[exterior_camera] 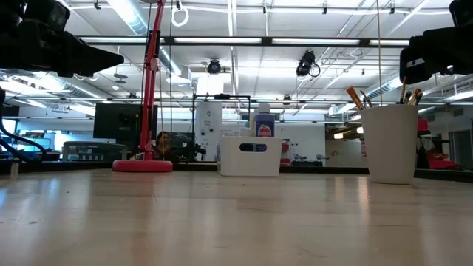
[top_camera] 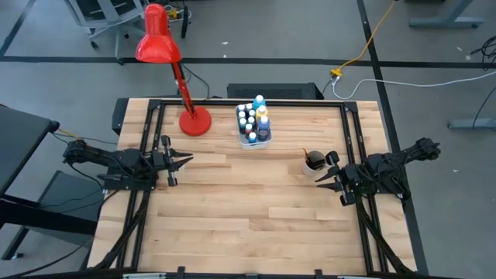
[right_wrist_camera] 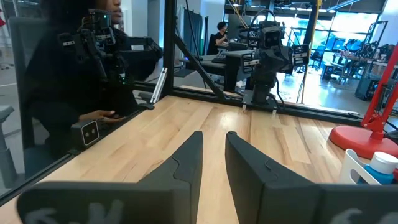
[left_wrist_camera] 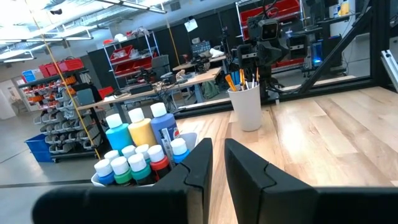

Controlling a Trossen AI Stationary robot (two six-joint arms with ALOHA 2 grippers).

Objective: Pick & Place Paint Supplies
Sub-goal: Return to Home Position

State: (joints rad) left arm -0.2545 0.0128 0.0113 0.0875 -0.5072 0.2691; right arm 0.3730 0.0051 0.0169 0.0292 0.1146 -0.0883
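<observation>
The left gripper (top_camera: 186, 161) and right gripper (top_camera: 325, 172) are matte black with angular, wedge-shaped fingers (left_wrist_camera: 249, 180).

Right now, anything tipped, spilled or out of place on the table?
Nothing stands out. The paint bottles stand upright in the white tub, the paintbrushes sit in the cup, the red lamp is upright, and no spill shows on the table. The left gripper and right gripper hover empty at their own sides.

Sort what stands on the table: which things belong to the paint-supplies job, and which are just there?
Job: paint bottles in the white tub; paintbrushes in the cup.
Just there: red lamp, beside the tub.
</observation>
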